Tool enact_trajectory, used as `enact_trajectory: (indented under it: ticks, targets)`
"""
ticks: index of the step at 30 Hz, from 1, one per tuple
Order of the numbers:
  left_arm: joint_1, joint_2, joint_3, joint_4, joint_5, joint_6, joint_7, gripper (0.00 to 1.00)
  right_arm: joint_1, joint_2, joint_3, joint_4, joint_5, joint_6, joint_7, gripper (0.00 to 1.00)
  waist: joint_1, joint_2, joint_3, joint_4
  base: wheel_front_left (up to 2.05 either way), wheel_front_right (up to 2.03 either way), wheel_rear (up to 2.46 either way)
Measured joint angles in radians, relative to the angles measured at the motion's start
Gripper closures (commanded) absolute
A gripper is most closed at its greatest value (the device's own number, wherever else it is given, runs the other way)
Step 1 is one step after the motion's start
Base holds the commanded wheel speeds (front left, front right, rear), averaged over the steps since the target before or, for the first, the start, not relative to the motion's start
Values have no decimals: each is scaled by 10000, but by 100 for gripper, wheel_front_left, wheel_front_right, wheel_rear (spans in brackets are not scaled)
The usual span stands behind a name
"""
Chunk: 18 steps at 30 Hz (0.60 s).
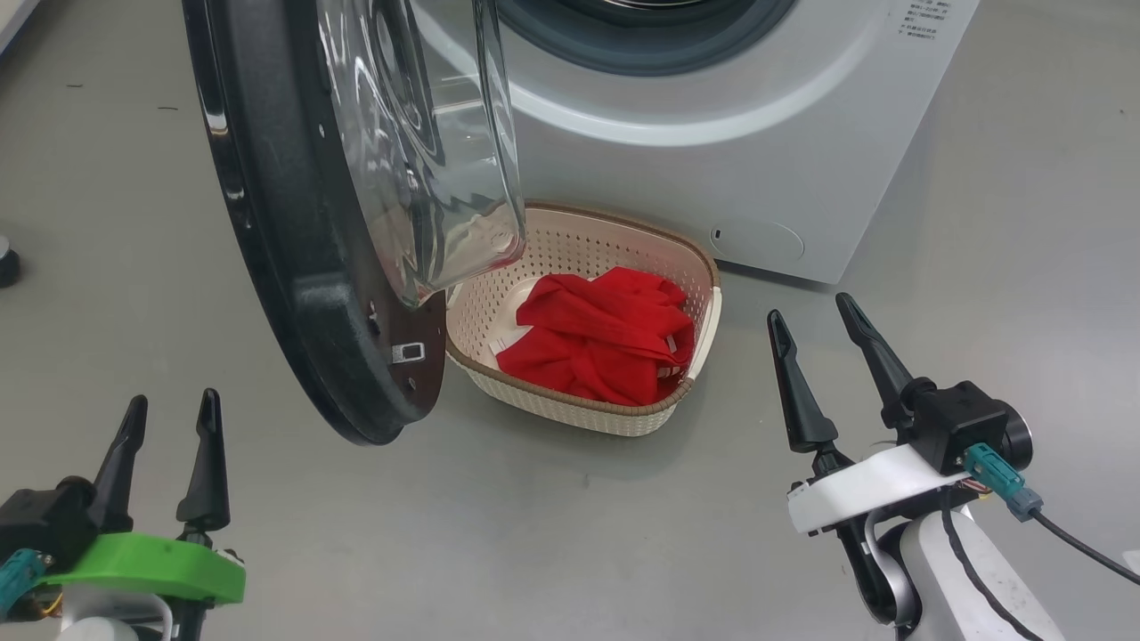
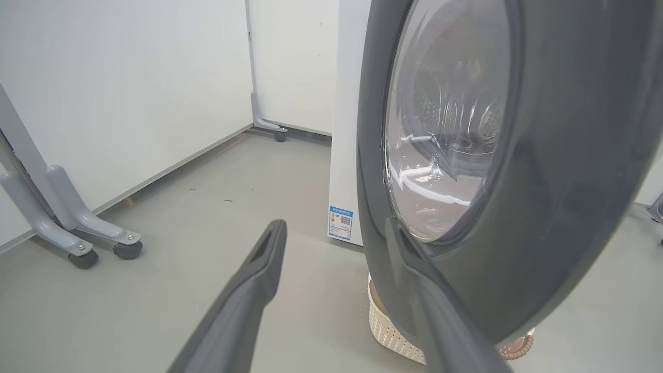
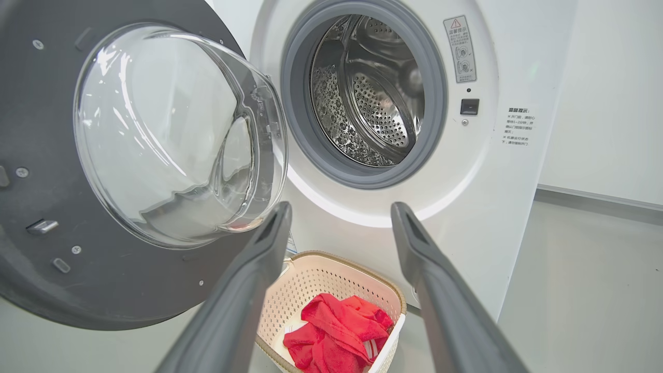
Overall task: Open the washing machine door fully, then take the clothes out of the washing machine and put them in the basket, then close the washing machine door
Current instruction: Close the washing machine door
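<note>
- Well, my left gripper (image 1: 174, 398) and right gripper (image 1: 810, 307) gape empty before the washing machine (image 1: 712, 151).
- Its blue label (image 2: 340, 223) and triangle-marked warning sticker (image 3: 460, 49): print too small to read.

Red clothes (image 3: 336, 334) lie in basket (image 3: 331, 272), door (image 3: 62, 290) open.

The head view looks steeply down on the basket (image 1: 579, 258) and washing machine door (image 1: 267, 267). The left wrist view closely faces the door's outer side; the right wrist view faces its inner side, the drum (image 3: 373, 103) and the same basket.
</note>
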Motion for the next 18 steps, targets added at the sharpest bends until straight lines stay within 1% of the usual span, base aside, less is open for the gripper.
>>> enact_trajectory:
  ticks: [6, 11, 18]
  targets:
    - [-102, 36, 105, 44, 230, 0, -6, 0, 3, 6, -4, -2, 0, 2, 0, 0, 0, 0, -8, -2, 0, 0, 0]
    - [-181, 46, 109, 90, 261, 0, -8, 0, 6, 10, -6, -2, 0, 75, 0, 0, 0, 0, -48, -8, 0, 0, 0]
    - [-212, 44, 362, -17, 418, 0, -8, 0, 12, 21, 4, -2, 0, 77, 0, 0, 0, 0, -91, -13, 0, 0, 0]
